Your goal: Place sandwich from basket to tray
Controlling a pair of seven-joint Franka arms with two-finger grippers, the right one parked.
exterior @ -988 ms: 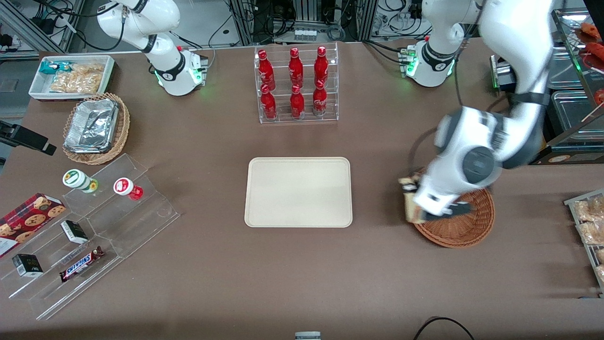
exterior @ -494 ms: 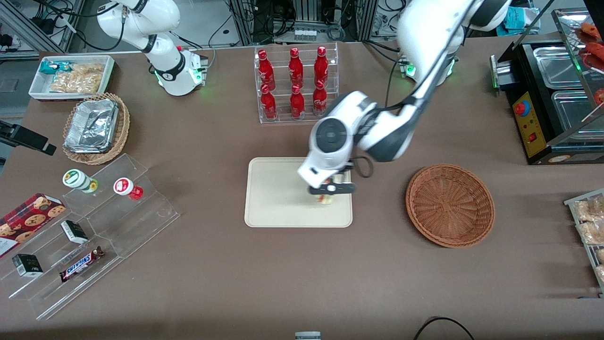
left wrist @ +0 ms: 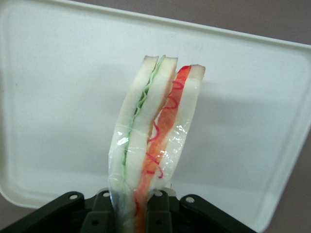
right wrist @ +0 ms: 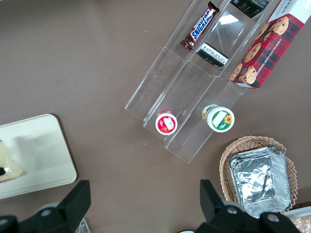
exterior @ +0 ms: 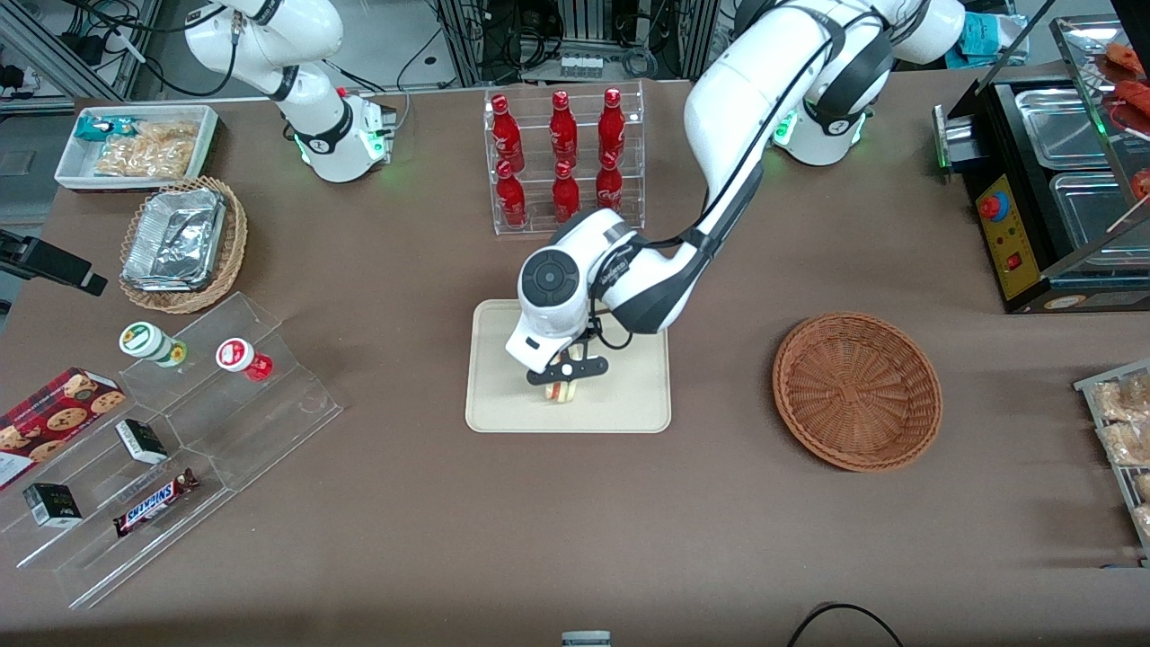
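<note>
Wrist view: end effector (left wrist: 131, 213) clamps sandwich (left wrist: 155, 141) above tray (left wrist: 58, 97), fingertips cropped.

Front view: high, looking down on the whole worktop (exterior: 404, 539), both arm bases at its far edge.
Left wrist view: very close, looking along the gripper (left wrist: 133, 213), its jaws clamped on the sandwich (left wrist: 153, 141), with the tray (left wrist: 58, 97) filling the background.
Right wrist view: looks straight down at the table and the snack rack.
All three share the tray (exterior: 503, 404) (right wrist: 43, 145).
</note>
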